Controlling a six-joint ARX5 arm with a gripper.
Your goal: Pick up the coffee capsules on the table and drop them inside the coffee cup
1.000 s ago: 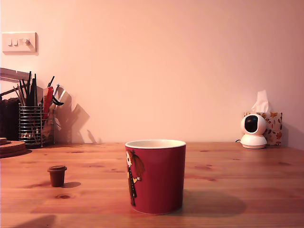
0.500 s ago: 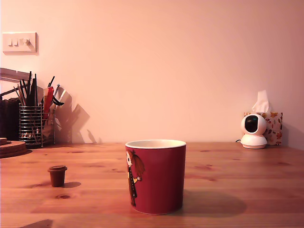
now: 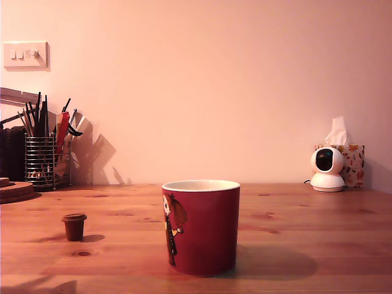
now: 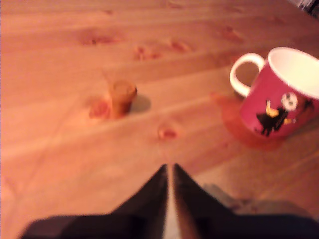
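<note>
A small dark brown coffee capsule (image 3: 74,226) stands upright on the pine table (image 3: 318,226), toward the exterior view's left. The dark red coffee cup (image 3: 201,228), cream inside with a cartoon figure on its side, stands near the middle, well apart from the capsule. In the wrist view the capsule (image 4: 122,97) lies ahead of my gripper (image 4: 169,168) and the cup (image 4: 279,94) sits off to one side, its white handle facing the capsule. The dark fingers are slightly open, holding nothing, above bare table (image 4: 60,59). The exterior view does not show the gripper.
A wire mesh utensil holder (image 3: 40,160) full of tools stands at the back on the exterior view's left, with a round wooden board (image 3: 13,190) beside it. A white camera (image 3: 326,169) and a tissue box (image 3: 352,160) stand at the back right.
A shadow at the bottom left of the exterior view has shifted and grown. The capsule and the cup have not moved.
</note>
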